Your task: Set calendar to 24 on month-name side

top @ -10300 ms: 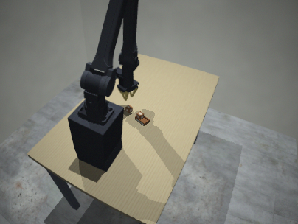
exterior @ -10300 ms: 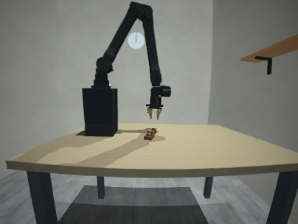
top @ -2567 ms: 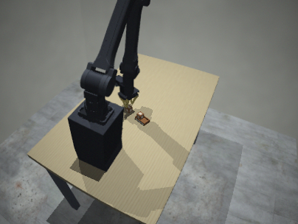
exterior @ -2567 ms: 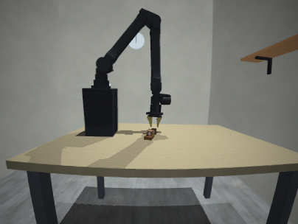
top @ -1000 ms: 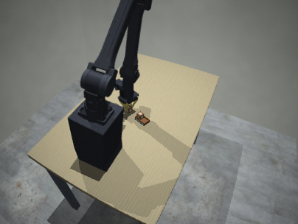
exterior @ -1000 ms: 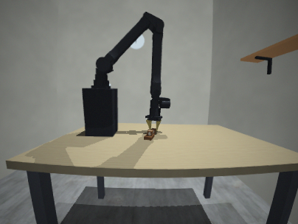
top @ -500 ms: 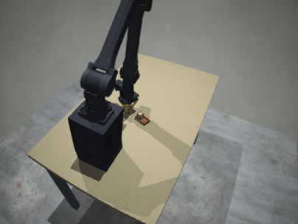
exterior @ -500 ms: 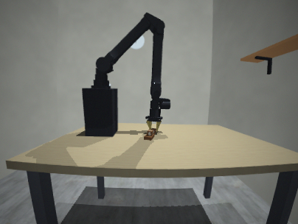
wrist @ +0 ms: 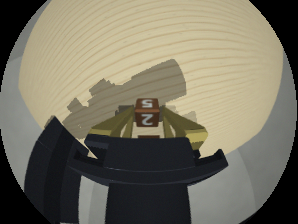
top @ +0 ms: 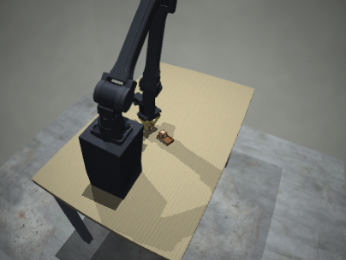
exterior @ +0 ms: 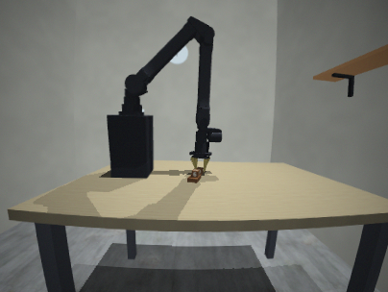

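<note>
In the wrist view, the gripper (wrist: 148, 123) is seen pointing straight down, its yellow fingers half open and set either side of a brown cube (wrist: 147, 112) without clamping it. A white digit is shown on the cube's top, a detail lost in the other views. Seen from the top, the small tray (top: 167, 139) is placed on the table (top: 205, 103) just beside the gripper. The exterior view shows the arm (exterior: 206, 82) folded high, its forearm hung vertically over the tray.
</note>
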Action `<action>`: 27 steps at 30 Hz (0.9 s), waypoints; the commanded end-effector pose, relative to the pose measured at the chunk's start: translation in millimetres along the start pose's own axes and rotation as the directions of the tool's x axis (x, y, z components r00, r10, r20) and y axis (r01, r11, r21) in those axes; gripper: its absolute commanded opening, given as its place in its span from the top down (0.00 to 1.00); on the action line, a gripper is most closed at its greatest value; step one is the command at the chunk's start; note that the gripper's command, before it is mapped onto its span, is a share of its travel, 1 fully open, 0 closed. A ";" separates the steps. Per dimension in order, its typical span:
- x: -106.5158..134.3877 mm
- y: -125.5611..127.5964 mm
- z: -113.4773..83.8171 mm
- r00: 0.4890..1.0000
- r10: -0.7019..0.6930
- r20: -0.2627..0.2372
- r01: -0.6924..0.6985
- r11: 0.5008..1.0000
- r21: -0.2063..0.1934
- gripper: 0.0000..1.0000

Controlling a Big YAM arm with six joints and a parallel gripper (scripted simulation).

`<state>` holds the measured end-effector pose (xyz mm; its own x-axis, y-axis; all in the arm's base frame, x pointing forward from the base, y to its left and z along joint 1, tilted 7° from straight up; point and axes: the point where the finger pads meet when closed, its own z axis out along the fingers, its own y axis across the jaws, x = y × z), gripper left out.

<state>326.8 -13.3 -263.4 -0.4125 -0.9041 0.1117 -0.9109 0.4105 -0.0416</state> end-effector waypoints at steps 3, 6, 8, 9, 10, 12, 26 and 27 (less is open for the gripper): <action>-3.7 -11.2 -5.9 1.000 -0.010 0.016 0.010 1.000 0.025 0.56; -3.7 -11.2 -5.9 1.000 -0.010 0.016 0.010 1.000 0.025 0.56; -3.7 -11.2 -5.9 1.000 -0.010 0.016 0.010 1.000 0.025 0.56; -3.7 -11.2 -5.9 1.000 -0.010 0.016 0.010 1.000 0.025 0.56; -3.7 -11.2 -5.9 1.000 -0.010 0.016 0.010 1.000 0.025 0.56; -3.7 -11.2 -5.9 1.000 -0.010 0.016 0.010 1.000 0.025 0.56; -3.8 -11.2 -5.9 1.000 -0.010 0.016 0.010 1.000 0.025 0.75; -3.8 -11.2 -5.9 1.000 -0.010 0.016 0.010 1.000 0.025 0.75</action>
<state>326.8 -13.3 -263.4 -0.4123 -0.9042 0.1116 -0.9110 0.4103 -0.0415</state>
